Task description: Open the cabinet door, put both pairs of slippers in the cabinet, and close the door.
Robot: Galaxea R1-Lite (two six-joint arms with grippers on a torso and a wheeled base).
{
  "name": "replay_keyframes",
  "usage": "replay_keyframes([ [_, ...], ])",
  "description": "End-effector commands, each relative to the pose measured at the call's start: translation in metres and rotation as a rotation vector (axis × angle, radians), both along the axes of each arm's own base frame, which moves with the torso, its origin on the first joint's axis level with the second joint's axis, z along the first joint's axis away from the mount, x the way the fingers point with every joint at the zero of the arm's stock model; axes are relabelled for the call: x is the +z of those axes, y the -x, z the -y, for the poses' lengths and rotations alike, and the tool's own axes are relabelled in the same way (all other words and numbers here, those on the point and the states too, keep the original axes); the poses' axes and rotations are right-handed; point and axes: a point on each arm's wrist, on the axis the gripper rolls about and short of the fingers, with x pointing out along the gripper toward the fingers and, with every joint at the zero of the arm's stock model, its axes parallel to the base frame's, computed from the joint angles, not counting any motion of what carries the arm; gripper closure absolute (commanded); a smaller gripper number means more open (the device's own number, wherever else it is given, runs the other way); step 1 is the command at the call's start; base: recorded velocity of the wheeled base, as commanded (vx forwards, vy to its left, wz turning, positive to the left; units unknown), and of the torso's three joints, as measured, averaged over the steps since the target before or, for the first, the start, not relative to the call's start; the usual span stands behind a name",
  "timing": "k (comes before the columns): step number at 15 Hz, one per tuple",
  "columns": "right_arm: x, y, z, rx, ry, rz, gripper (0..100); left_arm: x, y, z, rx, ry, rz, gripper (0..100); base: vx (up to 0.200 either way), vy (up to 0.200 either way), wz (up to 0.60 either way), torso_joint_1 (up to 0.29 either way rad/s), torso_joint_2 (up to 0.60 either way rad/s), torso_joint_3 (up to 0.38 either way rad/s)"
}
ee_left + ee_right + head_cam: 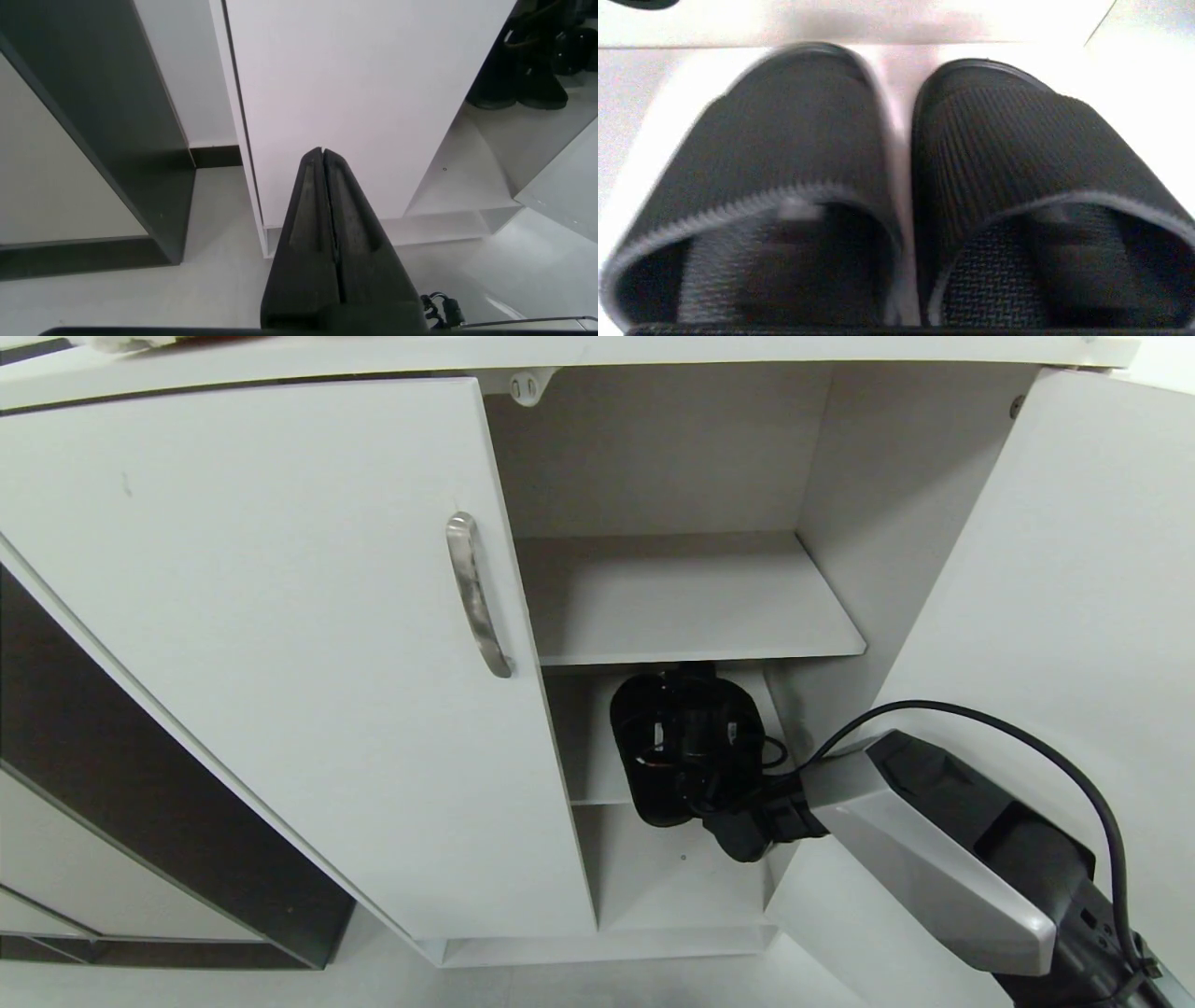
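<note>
Our right claw [709, 784] is inside the cabinet [672, 457], at the pair of black slippers [653, 747]. The slippers are side by side in the compartment just under the shelf [681, 597], at 6 o'clock from it. That claw is opening and does not grip them. Our left claw [322, 159] is pressed together, facing the closed left door [261, 616]. The open door [1074, 579] stands at 3 o'clock.
</note>
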Motion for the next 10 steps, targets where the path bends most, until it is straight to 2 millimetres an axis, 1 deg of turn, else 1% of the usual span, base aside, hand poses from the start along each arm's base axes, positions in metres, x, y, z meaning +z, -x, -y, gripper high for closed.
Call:
replay_keyframes([
  [1, 0.001, 0.003, -0.002, 0.003, -0.001, 0.001, 0, 0.0, 0.0, 0.0, 0.0, -0.001, -0.001, 100, 0.0, 0.0, 0.0, 0.0, 0.0, 0.0],
  [5, 0.003, 0.018, -0.005, 0.019, 0.01, -0.012, 0, 0.0, 0.0, 0.0, 0.0, 0.001, -0.001, 100, 0.0, 0.0, 0.0, 0.0, 0.0, 0.0],
  [7, 0.012, 0.032, -0.007, 0.026, 0.001, 0.0, 0, 0.0, 0.0, 0.0, 0.0, 0.001, -0.001, 100, 0.0, 0.0, 0.0, 0.0, 0.0, 0.0],
  [8, 0.014, 0.041, -0.007, 0.036, 0.006, -0.005, 0, 0.0, 0.0, 0.0, 0.0, 0.001, -0.001, 100, 0.0, 0.0, 0.0, 0.0, 0.0, 0.0],
  [10, 0.017, 0.074, -0.004, 0.076, 0.013, -0.012, 0, 0.0, 0.0, 0.0, 0.0, -0.001, -0.001, 100, 0.0, 0.0, 0.0, 0.0, 0.0, 0.0],
])
